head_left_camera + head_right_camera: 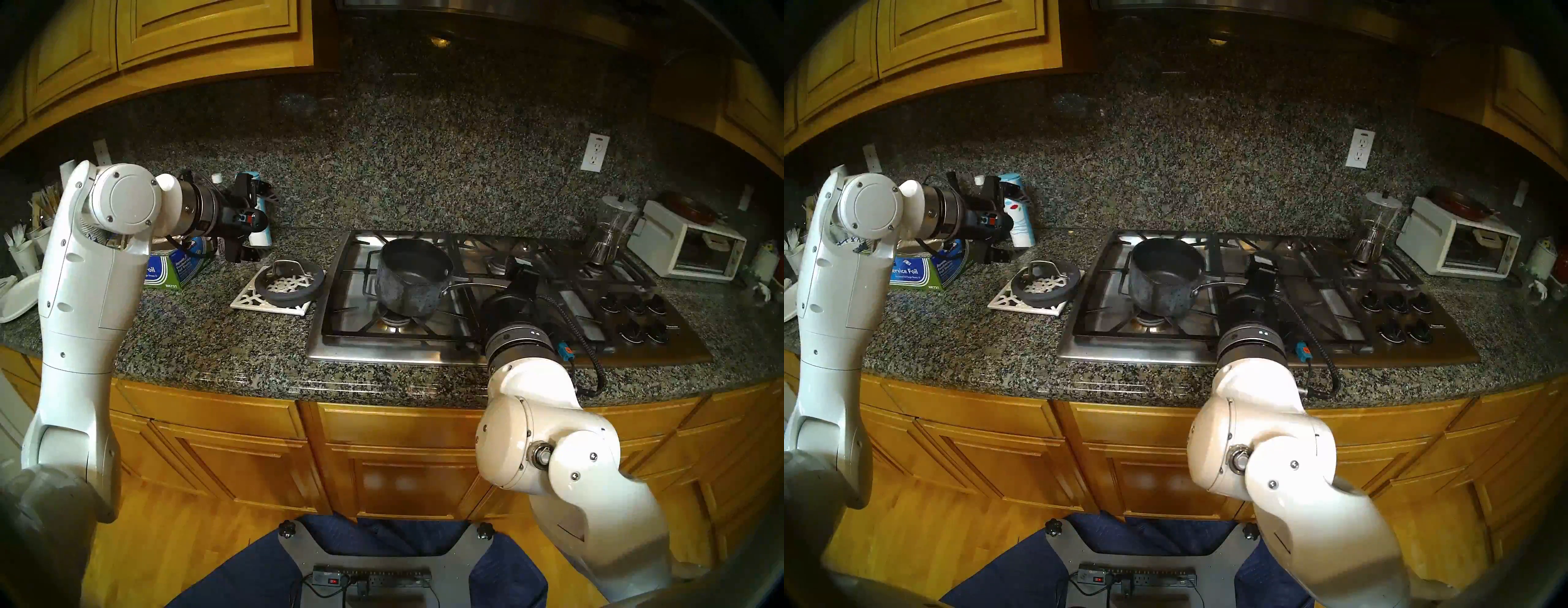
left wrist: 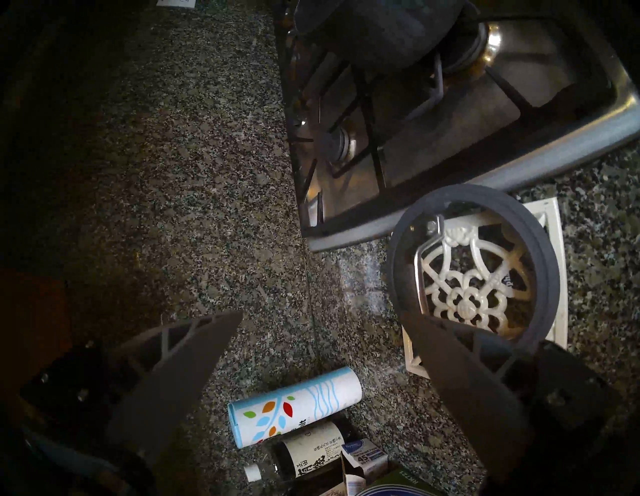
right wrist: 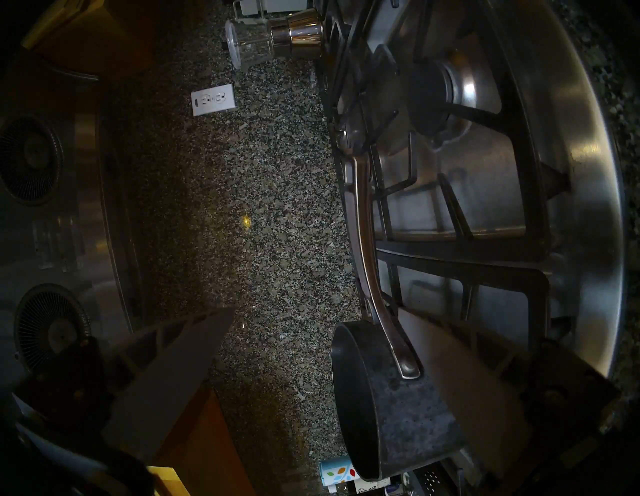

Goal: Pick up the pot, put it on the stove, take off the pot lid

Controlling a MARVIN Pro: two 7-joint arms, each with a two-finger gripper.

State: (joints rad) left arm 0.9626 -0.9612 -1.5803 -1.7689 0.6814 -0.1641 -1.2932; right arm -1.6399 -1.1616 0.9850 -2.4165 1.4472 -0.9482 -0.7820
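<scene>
head stereo left: granite surface [image 1: 203, 352] under wooden cabinets, spanning the whole width. set into its right half, the stove [image 1: 424, 352], steel with black grates. standing upright on the stove's front-left burner, the pot [image 1: 409, 276], uncovered, slim silver handle pointing toward the right edge. lying just beside the stove's left edge, the pot lid [image 1: 292, 282], loop handle up, resting on a white lattice trivet [image 1: 254, 299] and overhanging it a little. farther toward the left edge, a foil box [image 1: 178, 267] and a patterned canister [image 1: 259, 220].

left claw [image 2: 318, 318] raised above the surface near the back-left, both fingers spread wide, gripping nothing, lid seen just past one fingertip in the left wrist view. right claw [image 3: 318, 311] over the stove beside the pot handle, spread wide too, gripping nothing, handle running between the fingers without touching either.
</scene>
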